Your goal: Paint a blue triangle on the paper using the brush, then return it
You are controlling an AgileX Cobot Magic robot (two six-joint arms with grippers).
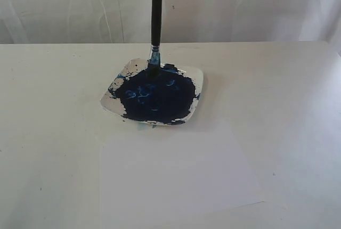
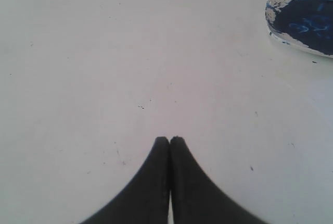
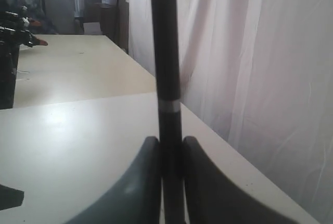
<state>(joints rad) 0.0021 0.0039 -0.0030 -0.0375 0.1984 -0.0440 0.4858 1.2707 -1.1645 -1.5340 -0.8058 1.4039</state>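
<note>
Exterior view: the brush (image 1: pixel 156 10) stands upright, its bristles in the dark paint (image 1: pixel 157 98) at the plate's (image 1: pixel 198 77) far edge. The unpainted paper (image 1: pixel 176 176) lies just beside the plate's camera-facing edge.

Left wrist view: the left gripper (image 2: pixel 169 140), pressed together and empty, is well apart from the plate.

Right wrist view: the right gripper (image 3: pixel 170 143) pinches the brush's shaft.

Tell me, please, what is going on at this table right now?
The right gripper is shut on the long thin black paintbrush, holding it upright with its blue-stained tip at the far edge of the dark navy paint on the small square white plate. The plain white sheet of paper in front of the plate is blank, so nothing has been painted on it yet. The left gripper is shut and empty over the white table.
</note>
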